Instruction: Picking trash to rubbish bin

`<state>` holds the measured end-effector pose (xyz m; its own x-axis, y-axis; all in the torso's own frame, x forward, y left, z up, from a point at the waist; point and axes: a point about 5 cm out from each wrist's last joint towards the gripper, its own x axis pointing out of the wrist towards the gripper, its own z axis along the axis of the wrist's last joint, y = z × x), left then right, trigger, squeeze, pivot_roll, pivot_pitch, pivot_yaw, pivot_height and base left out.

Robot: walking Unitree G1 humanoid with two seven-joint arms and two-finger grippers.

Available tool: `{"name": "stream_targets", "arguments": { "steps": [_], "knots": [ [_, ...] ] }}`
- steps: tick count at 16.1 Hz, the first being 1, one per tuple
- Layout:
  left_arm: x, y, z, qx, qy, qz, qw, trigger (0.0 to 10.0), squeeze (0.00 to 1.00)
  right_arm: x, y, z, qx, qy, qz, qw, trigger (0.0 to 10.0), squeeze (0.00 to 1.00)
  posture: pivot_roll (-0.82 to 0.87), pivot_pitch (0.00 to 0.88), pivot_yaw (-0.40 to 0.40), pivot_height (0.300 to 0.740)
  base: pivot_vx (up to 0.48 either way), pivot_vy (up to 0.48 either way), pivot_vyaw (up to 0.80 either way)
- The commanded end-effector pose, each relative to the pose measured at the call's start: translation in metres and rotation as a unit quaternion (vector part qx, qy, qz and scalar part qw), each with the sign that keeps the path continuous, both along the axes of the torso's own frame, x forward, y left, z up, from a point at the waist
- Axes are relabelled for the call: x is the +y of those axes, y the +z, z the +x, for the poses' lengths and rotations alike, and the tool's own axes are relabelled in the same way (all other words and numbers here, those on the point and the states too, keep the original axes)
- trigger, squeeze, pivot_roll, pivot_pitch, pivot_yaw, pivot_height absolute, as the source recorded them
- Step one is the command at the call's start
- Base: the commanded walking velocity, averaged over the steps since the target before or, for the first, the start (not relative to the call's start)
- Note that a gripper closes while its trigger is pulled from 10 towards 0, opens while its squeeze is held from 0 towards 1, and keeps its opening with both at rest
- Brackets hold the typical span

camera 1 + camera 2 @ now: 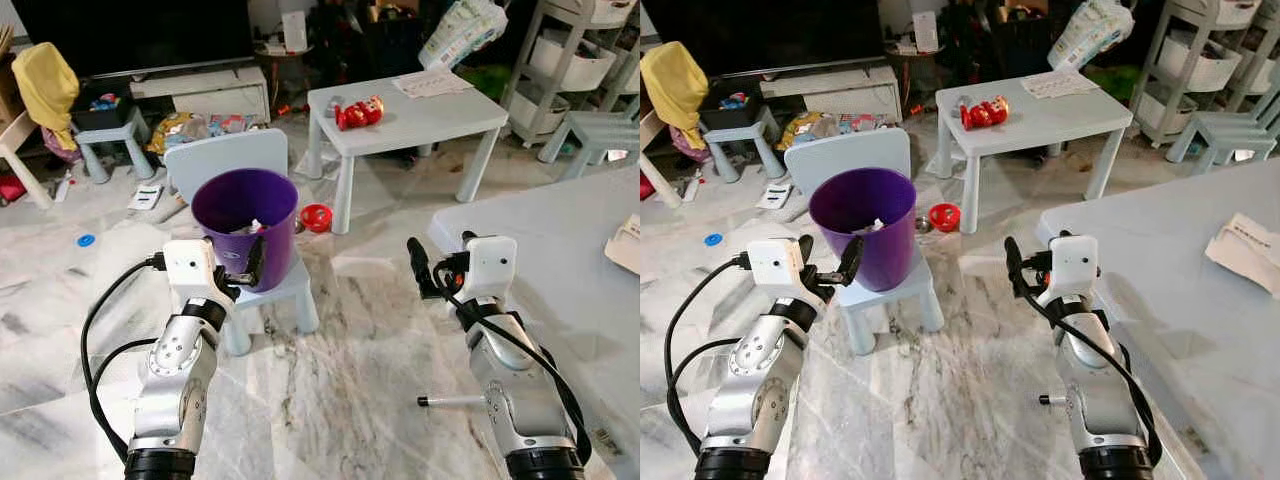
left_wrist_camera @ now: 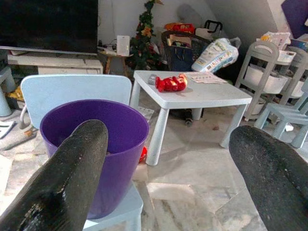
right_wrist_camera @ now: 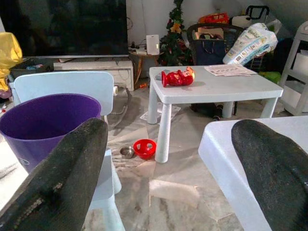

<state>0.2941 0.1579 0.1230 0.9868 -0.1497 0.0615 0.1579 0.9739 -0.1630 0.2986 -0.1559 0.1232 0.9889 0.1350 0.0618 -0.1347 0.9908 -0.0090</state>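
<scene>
A purple rubbish bin [image 1: 281, 250] stands on the seat of a small pale-blue chair [image 1: 226, 152], just ahead of me. Some white crumpled trash [image 1: 255, 228] lies inside it. My left gripper [image 1: 240, 272] hovers at the bin's near side, about level with its wall, open and holding nothing. In the left wrist view its two black fingers [image 2: 72, 173] spread wide, with the bin [image 2: 120, 144] behind the left one. My right gripper [image 1: 440, 262] is open and holding nothing, raised by the far left corner of a grey table [image 1: 560, 250]. A sheet of paper [image 1: 1245, 250] lies on that table.
A small white table [image 1: 430, 115] with a red packet [image 1: 358, 112] and papers stands beyond the bin. A red bowl [image 1: 316, 217] lies on the marble floor beside its leg. Toys, a stool, a TV stand and shelves crowd the back.
</scene>
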Motion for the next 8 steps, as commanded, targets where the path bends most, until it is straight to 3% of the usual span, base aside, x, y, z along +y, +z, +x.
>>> {"name": "stream_targets", "arguments": {
  "steps": [1, 4, 8],
  "knots": [
    [-0.0009, 0.0005, 0.0015, 0.0, -0.007, 0.003, 1.0, 10.0, 0.0, 0.0013, 0.0033, 0.0024, -0.006, 0.001, 0.001, 1.0, 10.0, 0.0, -0.01, 0.0, 0.004, 0.74, 0.0, 0.0, -0.8],
    [-0.0008, 0.0002, 0.0018, 0.0, -0.006, -0.001, 1.0, 10.0, 0.0, 0.0007, 0.0039, 0.0022, -0.009, 0.001, 0.001, 1.0, 10.0, 0.0, -0.01, 0.0, 0.003, 0.74, 0.0, 0.0, -0.8],
    [0.0009, -0.0011, 0.002, 0.003, 0.001, -0.008, 1.0, 10.0, 0.0, 0.0003, 0.0036, 0.0018, -0.011, 0.002, -0.001, 1.0, 10.0, 0.0, -0.01, 0.0, 0.003, 0.74, 0.0, 0.0, 0.0]
  ]
}}
